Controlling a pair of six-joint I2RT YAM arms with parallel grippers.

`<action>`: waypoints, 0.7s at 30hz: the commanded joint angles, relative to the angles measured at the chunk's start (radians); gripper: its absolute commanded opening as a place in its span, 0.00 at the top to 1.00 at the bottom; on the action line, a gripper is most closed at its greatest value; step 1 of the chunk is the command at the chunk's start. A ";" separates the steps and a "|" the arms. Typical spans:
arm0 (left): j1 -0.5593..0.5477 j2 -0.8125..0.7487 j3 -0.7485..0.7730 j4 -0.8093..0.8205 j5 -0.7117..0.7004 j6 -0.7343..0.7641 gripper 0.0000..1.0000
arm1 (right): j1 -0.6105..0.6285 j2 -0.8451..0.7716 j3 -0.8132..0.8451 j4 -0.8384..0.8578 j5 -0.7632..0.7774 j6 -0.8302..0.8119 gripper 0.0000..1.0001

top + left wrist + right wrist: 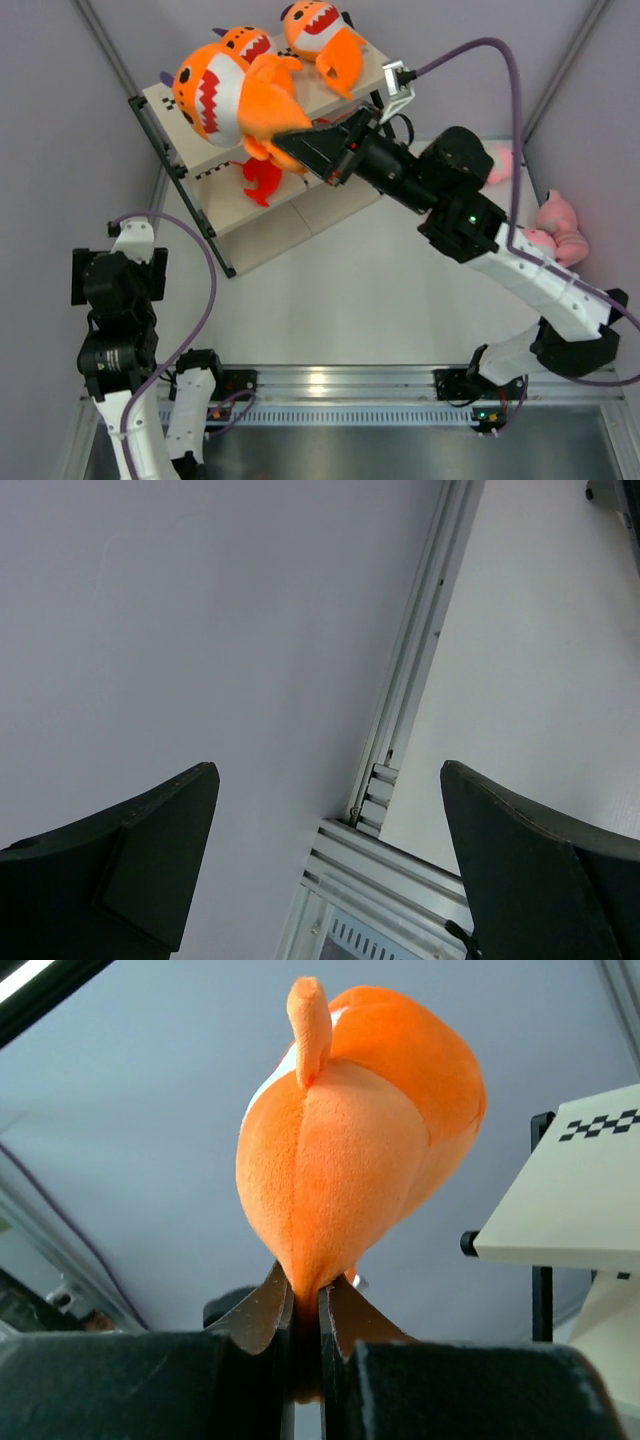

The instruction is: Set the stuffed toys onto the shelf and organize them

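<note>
My right gripper (283,142) is shut on the tail end of a large orange shark (215,95), holding it over the left part of the shelf (290,225). In the right wrist view the jaws (305,1295) pinch the shark's orange plush (350,1130), with the shelf's checkered top board (570,1200) to its right. Two more orange sharks (245,42) (320,35) lie on the top board. A red shark (262,178) sits on a lower board. Pink plush animals (560,225) (500,165) lie at the right. My left gripper (325,770) is open and empty, facing a wall.
The left arm (115,300) is folded back near the left wall. Grey enclosure walls and aluminium frame rails (420,660) stand on both sides. The right arm's purple cable (500,60) arcs above the shelf's right end. A metal rail (340,385) runs along the near edge.
</note>
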 commanded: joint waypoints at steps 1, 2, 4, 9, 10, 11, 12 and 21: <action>-0.008 -0.017 -0.021 0.043 0.033 -0.026 0.01 | -0.041 0.160 0.091 0.257 0.024 0.197 1.00; -0.008 -0.021 -0.026 0.041 0.040 -0.031 0.01 | -0.042 0.190 0.103 0.284 0.069 0.267 1.00; -0.009 -0.029 -0.029 0.030 0.056 -0.040 0.01 | -0.039 0.273 0.117 0.357 0.102 0.344 1.00; -0.023 -0.046 -0.050 0.012 0.077 -0.048 0.01 | -0.041 0.428 0.203 0.472 0.289 0.519 1.00; -0.026 -0.049 -0.053 0.010 0.077 -0.049 0.01 | -0.041 0.471 0.242 0.485 0.306 0.522 1.00; -0.029 -0.050 -0.059 0.009 0.079 -0.051 0.01 | -0.039 0.494 0.264 0.485 0.335 0.530 1.00; -0.031 -0.055 -0.061 0.004 0.080 -0.051 0.02 | -0.038 0.511 0.280 0.488 0.353 0.541 1.00; -0.044 -0.061 -0.067 -0.002 0.094 -0.052 0.01 | -0.027 0.629 0.320 0.460 0.524 0.659 0.99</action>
